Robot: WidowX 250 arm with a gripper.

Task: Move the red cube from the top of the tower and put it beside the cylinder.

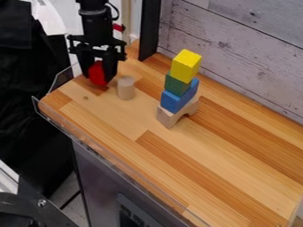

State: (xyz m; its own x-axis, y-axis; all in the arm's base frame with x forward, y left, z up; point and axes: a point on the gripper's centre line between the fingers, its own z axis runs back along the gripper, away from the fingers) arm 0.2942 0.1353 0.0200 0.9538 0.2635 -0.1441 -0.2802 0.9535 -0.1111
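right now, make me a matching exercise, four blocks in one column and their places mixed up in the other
Blocks
1. yellow block
2. green block
3. red cube
4. arch block

Places
a. held in the tool
b. bottom of the tower
c. directly under the yellow block
d. top of the tower

Right pairs: 1-d, 2-c, 3-a, 4-b

Counter [130, 119]: varnished wood in strips, smooth, with a soft sheen; cylinder [125, 88] and arch block [168, 117]: pale wood, matt. Red cube [97, 74], yellow block [186, 65], green block [177, 83] and blue block [176, 100]: smooth, painted-looking. Wall [238, 46]: grained, weathered-looking planks, matt.
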